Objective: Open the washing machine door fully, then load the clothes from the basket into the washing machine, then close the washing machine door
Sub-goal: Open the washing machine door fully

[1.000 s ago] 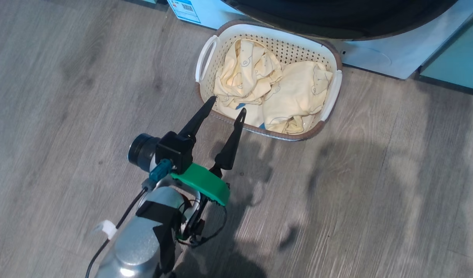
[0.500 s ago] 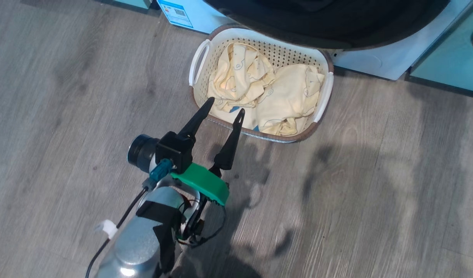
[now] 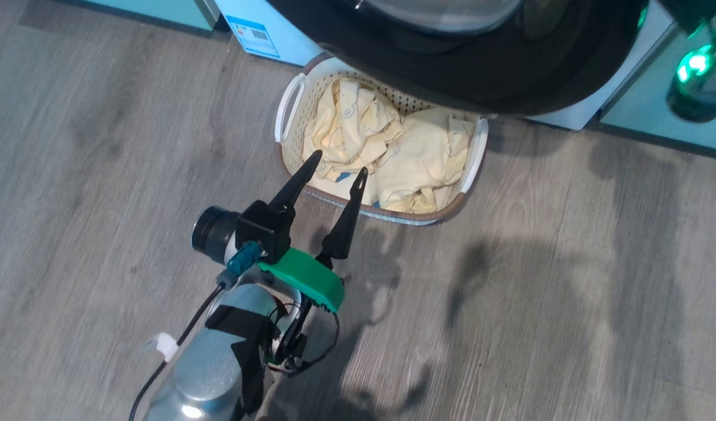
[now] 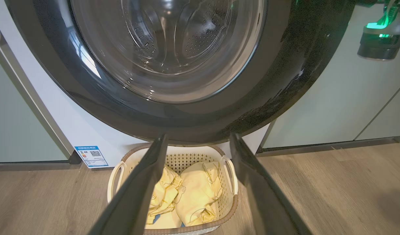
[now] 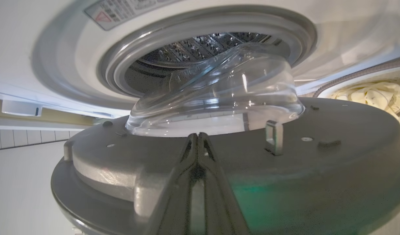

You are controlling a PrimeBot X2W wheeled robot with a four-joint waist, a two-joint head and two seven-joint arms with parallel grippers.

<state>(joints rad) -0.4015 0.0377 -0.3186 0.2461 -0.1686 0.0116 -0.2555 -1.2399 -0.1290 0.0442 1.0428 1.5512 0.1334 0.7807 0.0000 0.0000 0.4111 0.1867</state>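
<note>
Head view: left gripper (image 3: 341, 162) fingers spread, holding nothing, the basket (image 3: 393, 215) with the clothes (image 3: 405, 164) just ahead of the tips, its far end hidden under the washing machine door (image 3: 481, 82), which is cut off at the frame top. Right wrist view: right gripper (image 5: 196, 135) fingers pressed together at the door's inner face; contact cannot be judged.

basket (image 3: 472, 158) far end hidden behind washing machine door (image 3: 510, 82)
</note>
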